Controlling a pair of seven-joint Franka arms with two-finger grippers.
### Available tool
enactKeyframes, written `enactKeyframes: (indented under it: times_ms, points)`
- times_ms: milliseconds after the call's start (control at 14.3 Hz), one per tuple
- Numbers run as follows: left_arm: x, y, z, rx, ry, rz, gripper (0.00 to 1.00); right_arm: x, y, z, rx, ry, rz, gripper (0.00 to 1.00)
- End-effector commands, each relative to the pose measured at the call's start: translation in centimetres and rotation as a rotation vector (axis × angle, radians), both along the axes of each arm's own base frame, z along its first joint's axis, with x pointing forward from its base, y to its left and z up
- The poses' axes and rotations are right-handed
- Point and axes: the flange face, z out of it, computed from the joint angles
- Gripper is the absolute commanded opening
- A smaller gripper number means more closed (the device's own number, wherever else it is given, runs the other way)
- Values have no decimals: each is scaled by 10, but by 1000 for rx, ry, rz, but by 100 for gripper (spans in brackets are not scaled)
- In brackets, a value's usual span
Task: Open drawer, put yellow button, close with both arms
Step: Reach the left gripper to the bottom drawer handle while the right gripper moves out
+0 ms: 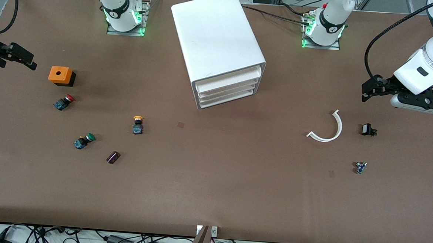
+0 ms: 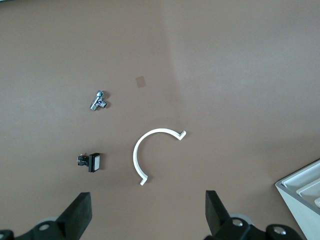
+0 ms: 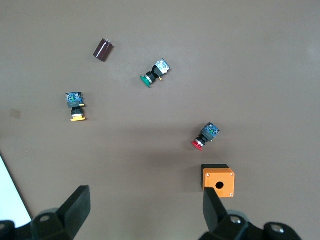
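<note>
Front view: all drawers (image 1: 227, 89) shut, nothing begun. Yellow button (image 1: 138, 124) lies on bench (image 1: 212, 195), nearer the camera, toward right arm's end. Left gripper (image 2: 149, 212) and right gripper (image 3: 146, 210) hover, fingers released, holding nothing.

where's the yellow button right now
The yellow button lies on the table toward the right arm's end, between the cabinet and the green button, nearer the front camera than the cabinet.
</note>
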Motion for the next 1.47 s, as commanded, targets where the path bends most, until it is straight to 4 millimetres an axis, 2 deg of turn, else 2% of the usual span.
enactKeyframes:
  times_ms: [0, 350, 560, 770, 840, 911, 1051, 1191, 1261, 1401]
  points:
    - [4, 1, 5, -20, 8, -5, 100, -5, -1, 1, 10, -5, -12, 100]
    - [5, -5, -6, -62, 54, -6, 100, -5, -1, 1, 10, -2, -3, 100]
    - [-11, -20, -26, -212, 244, -9, 100, -6, 2, 0, 17, 16, -1, 100]
    - [-21, -45, -48, -303, 407, -46, 100, -6, 3, 1, 18, 14, 7, 100]
    - [-26, -70, -58, -342, 464, -86, 100, -6, 2, 2, 18, 12, 5, 100]
    - [-26, -85, -66, -377, 492, -106, 100, -6, 2, 3, 16, 11, 9, 100]
    - [-22, -110, -97, -454, 580, -131, 100, -6, 2, 3, 16, 11, 10, 100]
    - [-6, -141, -150, -534, 632, -152, 100, -6, 1, 3, 16, 11, 4, 100]
    - [2, -155, -160, -611, 588, -180, 100, -6, 0, 2, 17, 17, 3, 100]
    - [18, -175, -201, -826, 571, -196, 100, -6, 1, 1, 18, 22, 3, 100]
